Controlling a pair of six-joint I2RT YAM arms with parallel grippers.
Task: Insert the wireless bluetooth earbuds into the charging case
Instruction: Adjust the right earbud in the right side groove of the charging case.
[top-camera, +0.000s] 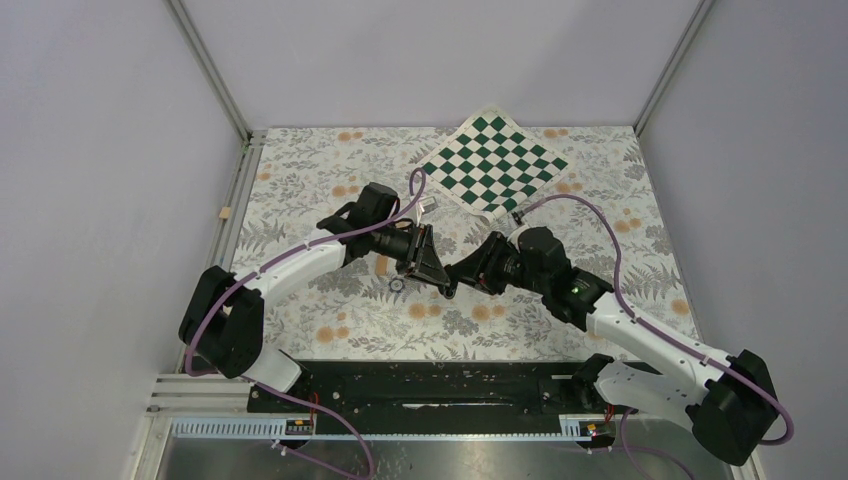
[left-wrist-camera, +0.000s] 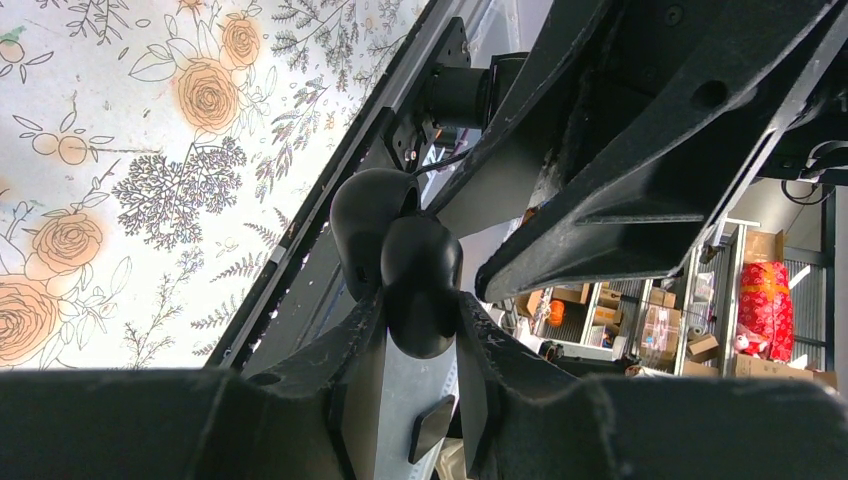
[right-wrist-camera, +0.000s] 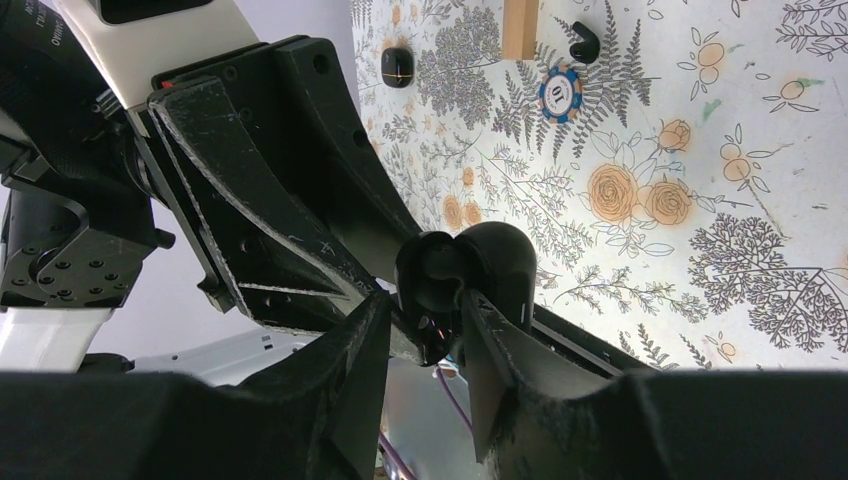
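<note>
The charging case (left-wrist-camera: 420, 285) is a black, rounded case held above the table where the two arms meet. In the left wrist view its two halves stand apart at the hinge. My left gripper (left-wrist-camera: 420, 312) is shut on one half. My right gripper (right-wrist-camera: 428, 305) pinches the other half (right-wrist-camera: 432, 275), one finger at the seam between the halves; a small glint shows inside. A small black rounded block and a small black earbud lie on the floral cloth in the right wrist view, the block with a thin orange line and the earbud hook-shaped. Both are apart from the grippers.
A blue-and-white chip (right-wrist-camera: 560, 92) and a tan strip (right-wrist-camera: 520, 28) lie near the earbud. A green checkered mat (top-camera: 493, 162) lies at the back of the table. The black base rail (top-camera: 430, 385) runs along the near edge, and grey walls enclose the table.
</note>
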